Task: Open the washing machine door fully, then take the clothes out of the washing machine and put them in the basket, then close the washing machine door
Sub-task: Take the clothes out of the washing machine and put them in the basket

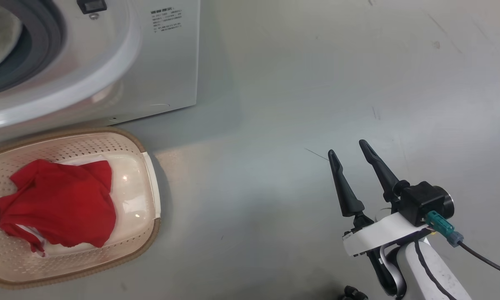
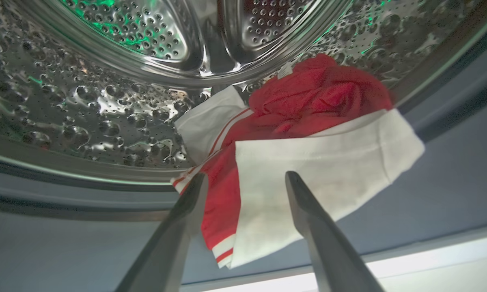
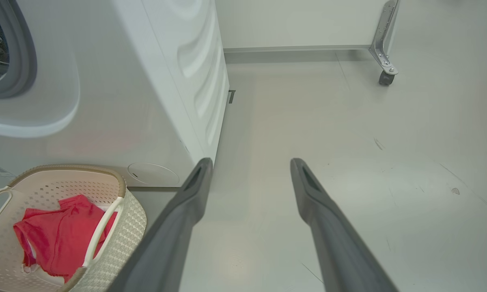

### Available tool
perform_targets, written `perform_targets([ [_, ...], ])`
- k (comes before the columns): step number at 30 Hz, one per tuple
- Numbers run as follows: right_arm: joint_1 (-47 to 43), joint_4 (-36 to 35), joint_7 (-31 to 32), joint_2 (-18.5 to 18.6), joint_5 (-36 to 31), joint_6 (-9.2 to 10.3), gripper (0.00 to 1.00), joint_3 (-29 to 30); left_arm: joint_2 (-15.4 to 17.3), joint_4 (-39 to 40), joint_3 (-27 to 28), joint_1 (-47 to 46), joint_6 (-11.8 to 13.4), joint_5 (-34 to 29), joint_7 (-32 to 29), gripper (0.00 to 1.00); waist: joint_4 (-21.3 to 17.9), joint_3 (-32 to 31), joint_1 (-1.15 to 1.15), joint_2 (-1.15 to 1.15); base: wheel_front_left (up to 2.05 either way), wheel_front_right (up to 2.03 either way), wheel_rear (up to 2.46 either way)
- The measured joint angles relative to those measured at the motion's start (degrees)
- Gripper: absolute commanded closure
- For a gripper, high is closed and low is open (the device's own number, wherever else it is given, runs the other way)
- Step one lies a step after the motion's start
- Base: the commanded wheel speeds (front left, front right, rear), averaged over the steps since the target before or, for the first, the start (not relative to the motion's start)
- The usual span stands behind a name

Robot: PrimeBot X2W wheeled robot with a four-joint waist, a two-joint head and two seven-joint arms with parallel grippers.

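Right now we are holding the right gripper (image 1: 346,147) low beside us over the bare floor (image 1: 275,125), its two fingers spread wide and carrying nothing. Just to our left the basket (image 1: 87,143) is standing in front of the washing machine (image 1: 171,62), with one red garment (image 1: 62,204) lying crumpled inside it.

Further in, we are holding the left gripper (image 2: 245,174) at the drum mouth, jaws wide apart and gripping nothing. Its tips are sitting either side of the clothes (image 2: 292,121) left in the machine; whether they are touching the cloth we cannot tell. That piece is draping out over the grey rubber rim (image 2: 65,243). A striped hem (image 2: 223,253) is hanging nearest us, a flat white panel (image 2: 308,170) is lying behind it, and a bunched red mass (image 2: 320,93) is sitting deeper, on the perforated steel drum (image 2: 85,113).

We are judging it light, limp and unbreakable. It is likely to sag and trail wherever we lift it, and a thin single layer could slip from smooth fingers. So we are favouring a bite where the cloth is doubled, along the fold where red meets white between the tips, rather than the loose hem. We are also expecting drag over the rubber lip, so lifting up and out looks wiser than pulling straight back.
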State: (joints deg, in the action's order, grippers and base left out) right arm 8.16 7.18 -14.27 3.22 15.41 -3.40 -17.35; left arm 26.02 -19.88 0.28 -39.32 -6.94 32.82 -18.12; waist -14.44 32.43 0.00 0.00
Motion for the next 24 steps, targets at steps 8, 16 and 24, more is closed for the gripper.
perform_targets([
  [8,0.97,0.21,0.0,-0.22,0.02,0.0,0.0,-1.0,1.35,-4.99,-0.44,-5.64,0.02,-0.21,-5.3,0.0,-2.31,1.85,0.0,0.0,0.0,0.0,0.0],
  [16,1.73,0.12,-0.01,-0.52,0.1,0.01,0.0,-2.08,3.76,-9.7,-0.26,-10.45,0.66,-0.59,-9.18,0.0,-4.63,3.41,0.0,0.0,0.0,0.0,0.0],
  [24,1.88,-0.09,-0.01,-0.63,0.19,0.55,0.0,-1.99,4.16,-12.85,-2.56,-12.71,0.65,-2.75,-10.63,0.0,-5.93,4.19,0.0,0.0,0.0,0.0,0.0],
])
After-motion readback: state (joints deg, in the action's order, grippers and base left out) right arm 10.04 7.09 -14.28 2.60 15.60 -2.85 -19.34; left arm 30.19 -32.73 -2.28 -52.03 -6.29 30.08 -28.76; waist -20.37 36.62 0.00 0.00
